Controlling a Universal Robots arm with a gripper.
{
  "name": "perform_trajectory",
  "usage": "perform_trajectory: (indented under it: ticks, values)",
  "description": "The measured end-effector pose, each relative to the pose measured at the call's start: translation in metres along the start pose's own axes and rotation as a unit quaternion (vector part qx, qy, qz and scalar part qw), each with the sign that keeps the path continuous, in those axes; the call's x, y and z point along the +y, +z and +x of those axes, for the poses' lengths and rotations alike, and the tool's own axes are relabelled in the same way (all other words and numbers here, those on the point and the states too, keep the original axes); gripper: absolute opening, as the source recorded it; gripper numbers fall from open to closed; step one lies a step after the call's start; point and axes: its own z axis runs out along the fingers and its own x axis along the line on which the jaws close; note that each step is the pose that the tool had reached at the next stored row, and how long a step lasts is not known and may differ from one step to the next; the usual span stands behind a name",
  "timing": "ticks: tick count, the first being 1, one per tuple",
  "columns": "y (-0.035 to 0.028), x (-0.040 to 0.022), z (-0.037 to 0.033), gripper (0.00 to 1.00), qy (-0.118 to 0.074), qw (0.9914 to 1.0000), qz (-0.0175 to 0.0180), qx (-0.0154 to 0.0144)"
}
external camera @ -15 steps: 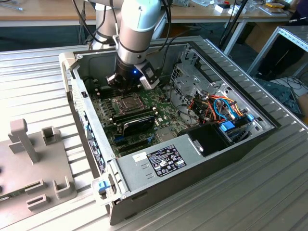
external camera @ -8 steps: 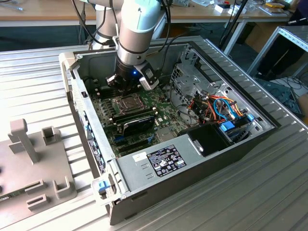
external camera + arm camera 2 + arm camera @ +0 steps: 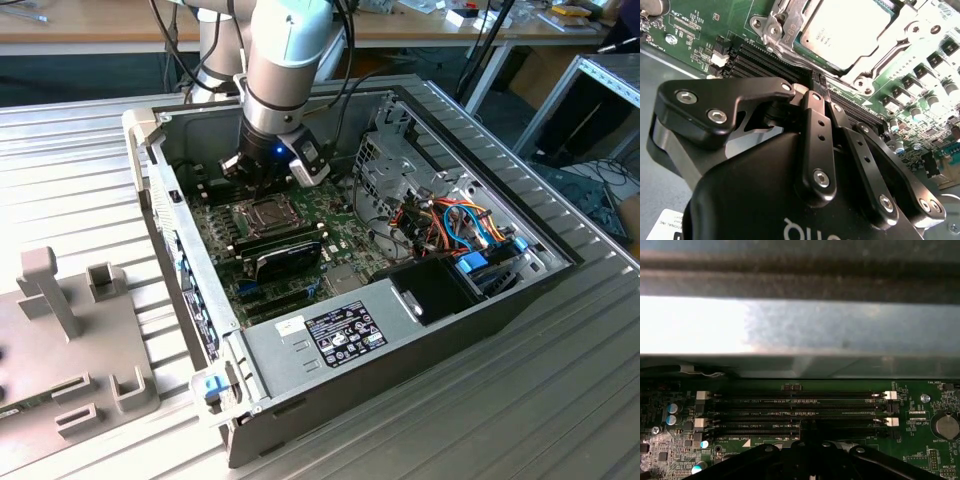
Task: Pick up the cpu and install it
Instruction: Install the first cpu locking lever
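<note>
The cpu [image 3: 845, 27], a flat square chip with a dull silver top, lies in the socket on the green motherboard [image 3: 700, 30], and the hinged metal frame [image 3: 785, 25] sits around it. In the exterior view the socket [image 3: 262, 212] is in the middle of the open computer case, and my gripper [image 3: 260, 188] hangs just above its far side. In the second wrist view my gripper [image 3: 818, 82] is shut, with its black fingers [image 3: 812, 125] pressed together and nothing seen between them. Its tips stand over the memory slots [image 3: 800, 412], beside the socket.
A black expansion card [image 3: 285, 255] lies across the board in front of the socket. The power supply [image 3: 335, 335] fills the near end of the case. A drive cage [image 3: 385, 160] and orange and blue cables [image 3: 460, 225] are at the exterior view's right. The case wall [image 3: 840, 330] rises close behind the slots.
</note>
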Motion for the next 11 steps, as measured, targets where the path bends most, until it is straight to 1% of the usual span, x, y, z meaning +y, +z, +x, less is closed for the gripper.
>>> perform_trajectory:
  ticks: [1, 5, 11]
  values:
    - [-0.0011, 0.0004, -0.0001, 0.11, 0.0, 1.0, -0.0004, -0.0002]
    - [-0.0066, 0.0013, -0.0002, 0.11, 0.0, 1.0, 0.0003, 0.0002]
    - [-0.0123, 0.0024, -0.0004, 0.11, 0.0, 1.0, 0.0014, 0.0002]
